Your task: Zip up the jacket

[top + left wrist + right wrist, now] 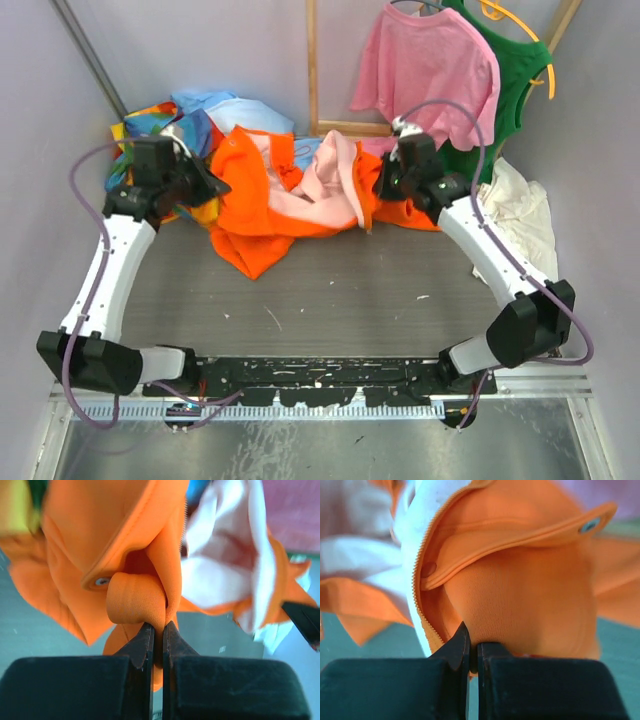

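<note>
The orange jacket (262, 205) hangs crumpled and open from my grippers over the back of the table, its pale pink lining (330, 180) facing up. My left gripper (207, 182) is shut on a fold of orange fabric at the jacket's left edge; in the left wrist view the fold (137, 602) bulges above the pinching fingers, a metal snap (101, 581) beside it. My right gripper (385, 185) is shut on the jacket's right edge. In the right wrist view the orange fabric (520, 600) sits between the fingers, with zipper teeth (420, 575) running along the edge to the left.
A multicoloured patchwork garment (165, 125) and a light blue cloth (235, 110) lie behind the left gripper. A pink T-shirt (425, 60) and a green top (510, 85) hang on the back wall. A white cloth (520, 210) lies at the right.
</note>
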Action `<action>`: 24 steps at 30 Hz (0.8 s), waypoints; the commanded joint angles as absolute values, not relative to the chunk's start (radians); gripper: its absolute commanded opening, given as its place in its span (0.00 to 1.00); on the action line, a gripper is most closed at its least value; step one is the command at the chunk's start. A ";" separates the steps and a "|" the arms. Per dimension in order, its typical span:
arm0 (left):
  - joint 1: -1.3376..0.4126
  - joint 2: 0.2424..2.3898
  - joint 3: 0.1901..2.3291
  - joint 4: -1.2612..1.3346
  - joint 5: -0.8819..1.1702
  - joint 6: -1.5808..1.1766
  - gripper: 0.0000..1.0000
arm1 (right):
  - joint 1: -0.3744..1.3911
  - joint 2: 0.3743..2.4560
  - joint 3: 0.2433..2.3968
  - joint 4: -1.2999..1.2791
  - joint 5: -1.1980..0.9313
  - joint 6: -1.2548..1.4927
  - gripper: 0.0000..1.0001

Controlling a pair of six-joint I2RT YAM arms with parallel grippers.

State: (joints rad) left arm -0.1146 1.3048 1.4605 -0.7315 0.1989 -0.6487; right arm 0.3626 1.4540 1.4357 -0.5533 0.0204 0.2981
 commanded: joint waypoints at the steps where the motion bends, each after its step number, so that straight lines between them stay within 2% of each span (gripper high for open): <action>1: -0.230 1.204 1.301 -0.610 0.290 -0.657 0.00 | 0.433 1.345 1.259 -0.484 -0.037 0.328 0.01; 5: -0.269 1.165 1.182 -0.609 0.371 -0.669 0.00 | 0.444 1.293 1.175 -0.471 -0.080 0.345 0.02; 12: -0.341 1.083 1.176 -0.634 0.385 -0.681 0.00 | 0.491 1.275 1.217 -0.473 -0.113 0.362 0.02; 17: -0.413 1.021 0.943 -0.476 0.338 -0.812 0.00 | 0.527 1.258 1.042 -0.385 -0.102 0.432 0.03; 20: -0.462 0.998 0.773 -0.317 0.363 -0.924 0.00 | 0.549 1.261 0.933 -0.330 -0.113 0.457 0.07; 23: -0.521 0.984 0.641 -0.238 0.303 -0.988 0.00 | 0.570 1.272 0.847 -0.297 -0.114 0.471 0.09; 24: -0.535 0.986 0.598 -0.216 0.290 -1.007 0.03 | 0.575 1.277 0.827 -0.290 -0.113 0.474 0.10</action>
State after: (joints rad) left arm -0.4816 1.0039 0.7052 -0.4068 0.3252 -0.8799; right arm 0.5526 1.2793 0.8841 -0.3908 -0.0959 0.4290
